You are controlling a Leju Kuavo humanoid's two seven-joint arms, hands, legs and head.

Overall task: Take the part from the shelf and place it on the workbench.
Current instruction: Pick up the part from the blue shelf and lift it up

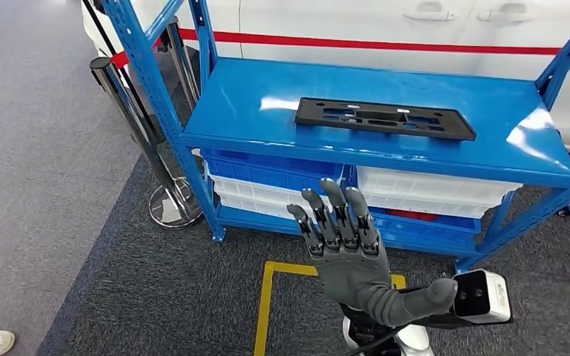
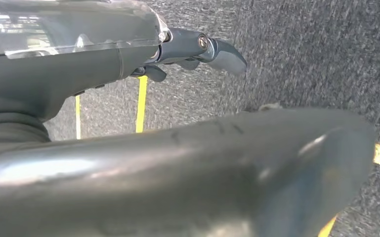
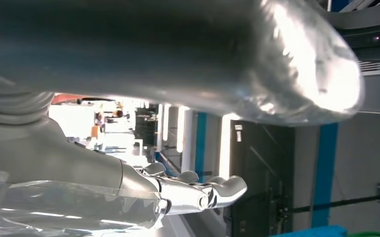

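Right hand empty, fingers spread, below and well short of black part flat on shelf.

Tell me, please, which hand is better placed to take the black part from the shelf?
Right. The right hand is raised, fingers apart, before the shelf holding the part; the left hand hangs over the carpet.

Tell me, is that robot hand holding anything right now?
No. The raised right robot hand is open and empty; the black part lies untouched on the blue shelf. The left robot hand holds nothing either.
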